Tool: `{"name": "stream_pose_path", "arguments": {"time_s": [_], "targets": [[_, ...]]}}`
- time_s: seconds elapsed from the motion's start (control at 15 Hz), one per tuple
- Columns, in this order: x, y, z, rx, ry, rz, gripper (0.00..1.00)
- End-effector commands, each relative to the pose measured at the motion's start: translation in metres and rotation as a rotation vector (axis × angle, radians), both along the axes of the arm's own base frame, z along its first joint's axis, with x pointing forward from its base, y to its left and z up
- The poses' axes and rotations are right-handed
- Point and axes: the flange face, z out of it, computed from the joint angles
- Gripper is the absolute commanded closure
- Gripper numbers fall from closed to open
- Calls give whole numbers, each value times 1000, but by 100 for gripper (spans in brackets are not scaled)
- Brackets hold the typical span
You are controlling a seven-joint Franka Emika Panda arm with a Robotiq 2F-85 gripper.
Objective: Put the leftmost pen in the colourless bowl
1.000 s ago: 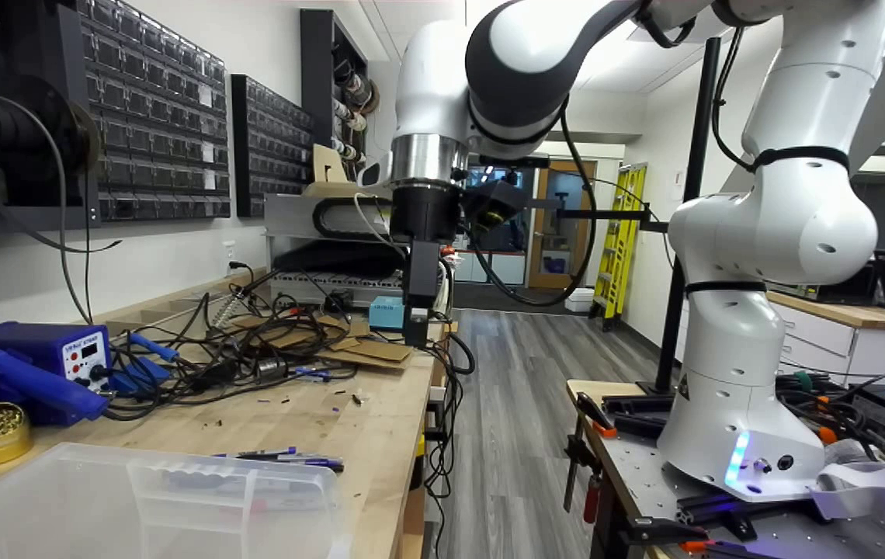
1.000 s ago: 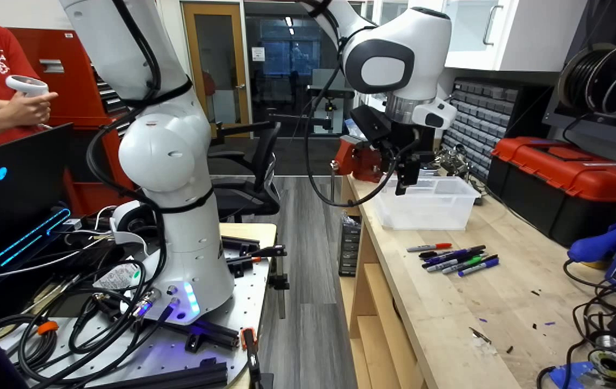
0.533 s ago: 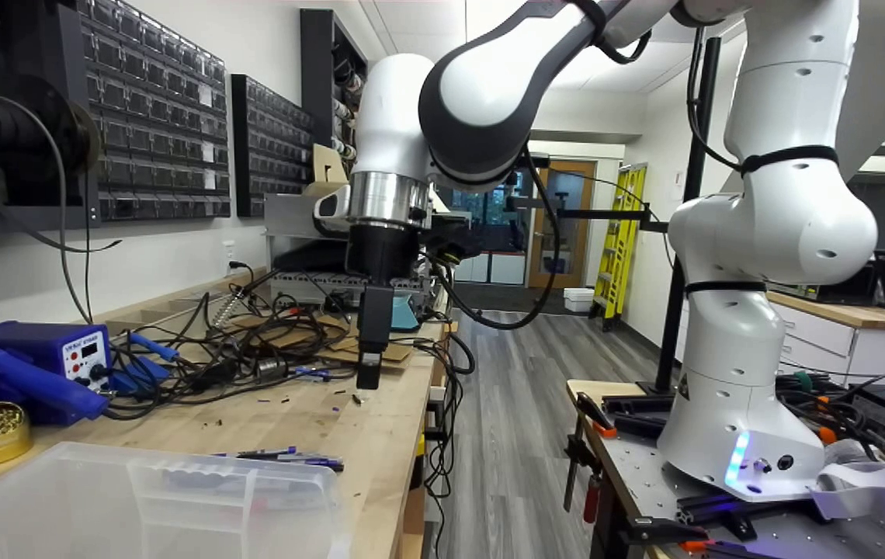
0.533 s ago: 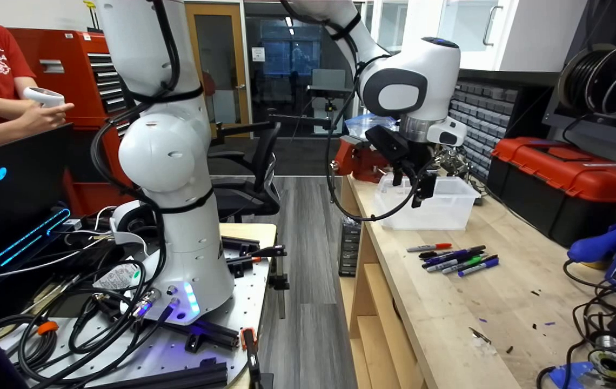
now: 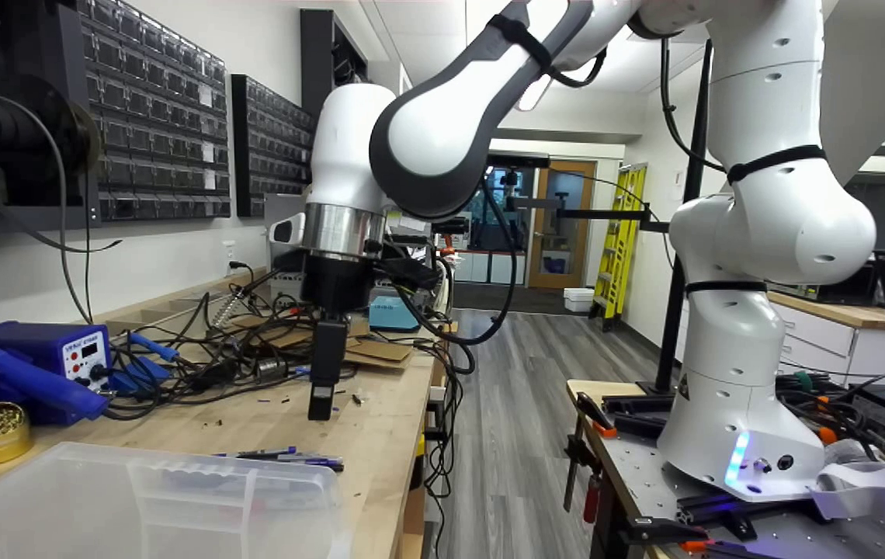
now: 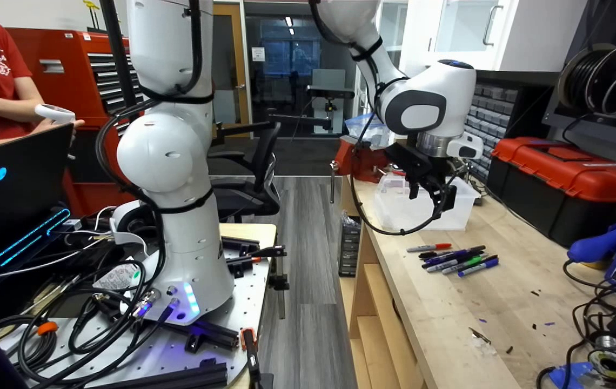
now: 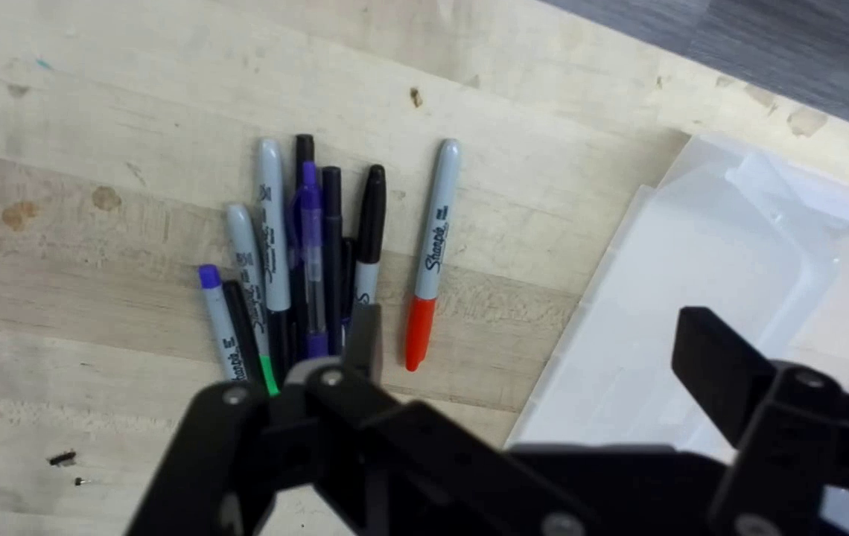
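Observation:
Several pens lie on the wooden bench beside the colourless bowl. The red-capped marker (image 6: 429,247) lies apart at the group's left in an exterior view; in the wrist view this red-capped marker (image 7: 432,246) is rightmost. A grey marker with a blue-purple end (image 7: 220,320) is leftmost in the wrist view. The colourless bowl (image 6: 394,208) is a clear plastic bin, also in an exterior view (image 5: 93,505) and at right in the wrist view (image 7: 633,298). My gripper (image 7: 532,327) is open and empty, above pens and bin; it also shows in both exterior views (image 5: 321,407) (image 6: 431,195).
A black toolbox with a red lid (image 6: 583,173) stands beside the bin, toward the wall. A red vise (image 6: 362,159) is at the bench's far end. A blue soldering station (image 5: 62,357) and tangled cables (image 5: 256,349) lie along the wall side. The bench's edge (image 5: 404,450) drops to the floor.
The open gripper has moved lower, leftward in an exterior view and rightward in an exterior view facing the other way. Pens and bin have not moved.

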Motion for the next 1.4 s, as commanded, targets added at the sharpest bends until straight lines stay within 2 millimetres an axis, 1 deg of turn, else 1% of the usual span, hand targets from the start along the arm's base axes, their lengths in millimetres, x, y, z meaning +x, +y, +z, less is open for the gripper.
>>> {"name": "stream_pose_path", "arguments": {"time_s": [0.0, 0.13, 0.4, 0.67, 1.33], "targets": [[25, -4, -17, -33, -28, 31, 0], [33, -5, -27, -42, -23, 40, 0], [36, 5, -45, -43, 2, 59, 0], [34, 14, -60, -49, 21, 79, 0], [20, 21, -97, -41, 103, 66, 0]]}}
